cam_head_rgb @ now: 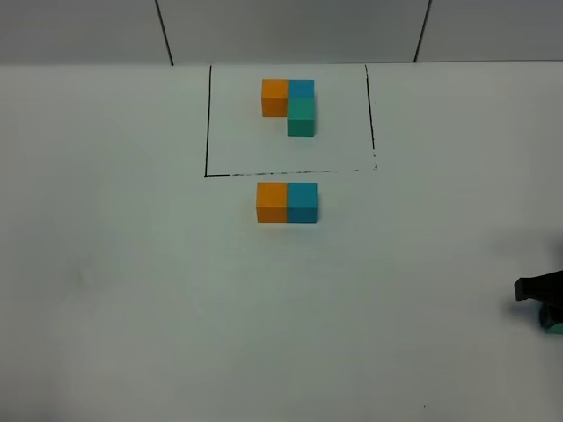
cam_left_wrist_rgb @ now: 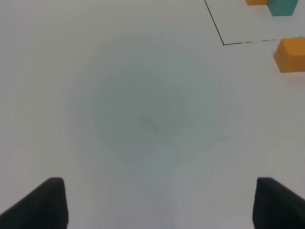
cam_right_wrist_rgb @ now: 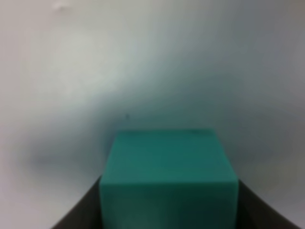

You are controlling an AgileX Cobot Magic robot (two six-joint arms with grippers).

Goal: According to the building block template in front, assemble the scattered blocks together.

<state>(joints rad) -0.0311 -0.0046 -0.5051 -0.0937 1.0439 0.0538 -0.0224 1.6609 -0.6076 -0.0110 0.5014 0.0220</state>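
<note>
The building block template [cam_head_rgb: 288, 105], an orange, blue and teal-green L, sits inside the black drawn frame at the back. Just in front of the frame, the orange block [cam_head_rgb: 272, 202] and the blue block [cam_head_rgb: 302, 202] stand touching, side by side. The teal-green block [cam_right_wrist_rgb: 169, 176] fills the right wrist view, and my right gripper [cam_right_wrist_rgb: 169, 212] is shut on it, dark fingers against both its sides. In the high view that gripper [cam_head_rgb: 547, 303] shows only at the far right edge. My left gripper [cam_left_wrist_rgb: 157, 205] hangs open over bare table, with the orange block [cam_left_wrist_rgb: 290, 55] far off.
The white table [cam_head_rgb: 132, 290] spreads wide around the blocks. A black frame line [cam_head_rgb: 290, 172] runs just behind the orange and blue pair. A grey wall with dark seams [cam_head_rgb: 164, 31] rises behind the table.
</note>
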